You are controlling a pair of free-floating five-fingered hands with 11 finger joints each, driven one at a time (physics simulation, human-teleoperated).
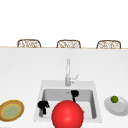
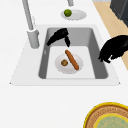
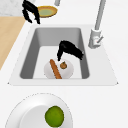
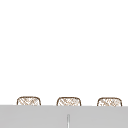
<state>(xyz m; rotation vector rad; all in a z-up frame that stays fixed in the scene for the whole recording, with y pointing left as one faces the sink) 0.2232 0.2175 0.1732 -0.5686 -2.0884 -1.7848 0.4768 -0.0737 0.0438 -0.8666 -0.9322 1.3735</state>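
R hand point(image 3: 70, 49) hangs over the sink point(image 3: 27, 53), palm down near the faucet point(image 3: 96, 37), fingers straight and close together, tips pointing down at the plate point(image 3: 67, 72) on the basin floor. Nothing held; tips above the plate, apart from it as far as I can tell. In front view the same hand point(image 1: 74, 94) shows just behind a big red ball point(image 1: 67, 114) that blocks the basin's front.

On the plate: a long brown stick, prob. a sausage or bread roll point(image 3: 55, 69), lying along it w/ one end over the rim, and a small round brown item point(image 3: 63, 65) just beside it, off to the side of my fingertips. From the left side view, the stick point(image 2: 72, 59) and round item point(image 2: 64, 62) sit apart but near.

Handling, my judgement: round item is light, small, rolls easily; pinch from above, thumb opposite fingers, across its middle. Stick looks stiff, light; take at mid-length. Plate prob. ceramic, so fragile; don't press down on it.

L hand point(image 1: 43, 105) idles at the sink's front-left rim, fingers curled downward, empty.

Also present: yellow-rimmed dish point(image 1: 11, 110) on counter at left, white plate w/ lime point(image 1: 114, 99) at right, three chairs point(image 1: 28, 43) beyond the counter.
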